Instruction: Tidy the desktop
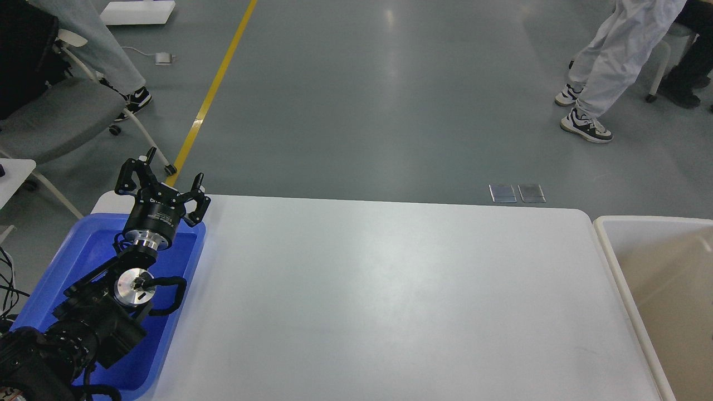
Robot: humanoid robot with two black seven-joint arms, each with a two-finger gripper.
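Note:
The desktop (390,295) is a large plain white tabletop with rounded corners, filling the middle of the head view; nothing lies on its bare surface. My left gripper (161,179) is open and empty, its fingers (129,174) spread, held over the far end of a blue plastic tray (184,295) at the desktop's left side. My left arm covers much of the tray's inside. My right gripper is not in view.
A beige-white tub (613,262) stands off the desktop's right edge. On the floor beyond are an office chair (50,120) at far left, a yellow line (214,89), two small metal floor plates (517,193), and a person's legs (607,67) at far right.

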